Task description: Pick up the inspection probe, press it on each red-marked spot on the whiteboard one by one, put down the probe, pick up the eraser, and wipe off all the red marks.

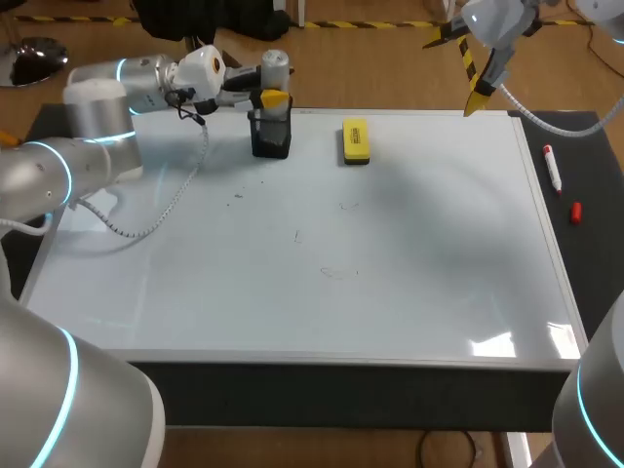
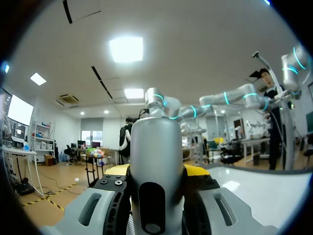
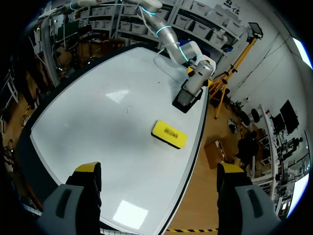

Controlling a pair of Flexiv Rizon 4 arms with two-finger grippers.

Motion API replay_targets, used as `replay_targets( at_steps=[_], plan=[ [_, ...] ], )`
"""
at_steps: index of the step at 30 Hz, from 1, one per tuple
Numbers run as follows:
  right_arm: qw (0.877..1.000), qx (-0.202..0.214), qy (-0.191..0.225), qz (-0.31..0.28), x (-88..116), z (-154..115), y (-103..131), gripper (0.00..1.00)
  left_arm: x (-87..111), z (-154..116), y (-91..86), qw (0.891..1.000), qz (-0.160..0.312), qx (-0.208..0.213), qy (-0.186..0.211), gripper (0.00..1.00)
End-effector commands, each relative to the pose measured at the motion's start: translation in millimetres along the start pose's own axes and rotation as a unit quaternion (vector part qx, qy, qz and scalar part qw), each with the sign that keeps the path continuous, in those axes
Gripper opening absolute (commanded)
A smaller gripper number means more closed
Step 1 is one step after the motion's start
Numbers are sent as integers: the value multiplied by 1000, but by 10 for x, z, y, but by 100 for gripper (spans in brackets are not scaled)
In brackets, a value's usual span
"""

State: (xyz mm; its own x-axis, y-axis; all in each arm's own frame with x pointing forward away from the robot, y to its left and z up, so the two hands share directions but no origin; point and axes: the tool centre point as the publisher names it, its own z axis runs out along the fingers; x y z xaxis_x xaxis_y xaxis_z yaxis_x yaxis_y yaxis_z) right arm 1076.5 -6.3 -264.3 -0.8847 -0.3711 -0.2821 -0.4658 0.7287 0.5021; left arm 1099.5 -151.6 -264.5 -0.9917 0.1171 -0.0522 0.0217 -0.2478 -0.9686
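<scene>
The left gripper (image 1: 274, 98) grasps the silver probe (image 2: 156, 156) from both sides, just above the black holder (image 1: 271, 139) at the far edge of the whiteboard (image 1: 409, 292). The yellow eraser (image 1: 355, 140) lies on the whiteboard near the holder. The right gripper (image 3: 159, 169) hangs high above the whiteboard, its fingers spread wide.

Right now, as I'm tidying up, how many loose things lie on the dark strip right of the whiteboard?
2: a red-tipped white marker right of the whiteboard, and a small red piece, perhaps its cap, just nearer the camera on the same dark strip.
</scene>
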Motion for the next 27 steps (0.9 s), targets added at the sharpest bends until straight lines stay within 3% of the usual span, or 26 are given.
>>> replay_targets(
  at_steps=[1, 5, 6, 7, 8, 9, 20, 27],
  plan=[
    [1000, 1, 2, 0, -4, -9, -2, 100, -44, -1, 10, 1000, 0, 0, 6, 0],
    [1000, 1, 2, 0, -4, -9, -2, 100, -36, 0, 21, 1000, 5, -10, 7, 0],
    [1000, 1, 2, 0, -4, -9, -2, 100, -35, -1, 22, 1000, 5, -12, 6, 9],
    [1000, 1, 2, 0, -4, -9, -2, 100, -32, -1, 22, 1000, 5, -13, 6, 36],
    [1000, 1, 2, 0, -4, -9, -2, 100, -27, -2, 20, 1000, 6, -16, 6, 93],
    [1000, 1, 2, 0, -4, -9, -2, 100, -25, -2, 18, 1000, 7, -18, 5, 100],
    [1000, 1, 2, 0, -4, -9, -2, 100, 53, -70, -85, 999, 24, -47, -4, 100],
    [1000, 1, 2, 0, -4, -9, -2, 100, 139, -192, -390, 994, 59, -85, -40, 100]
  ],
)
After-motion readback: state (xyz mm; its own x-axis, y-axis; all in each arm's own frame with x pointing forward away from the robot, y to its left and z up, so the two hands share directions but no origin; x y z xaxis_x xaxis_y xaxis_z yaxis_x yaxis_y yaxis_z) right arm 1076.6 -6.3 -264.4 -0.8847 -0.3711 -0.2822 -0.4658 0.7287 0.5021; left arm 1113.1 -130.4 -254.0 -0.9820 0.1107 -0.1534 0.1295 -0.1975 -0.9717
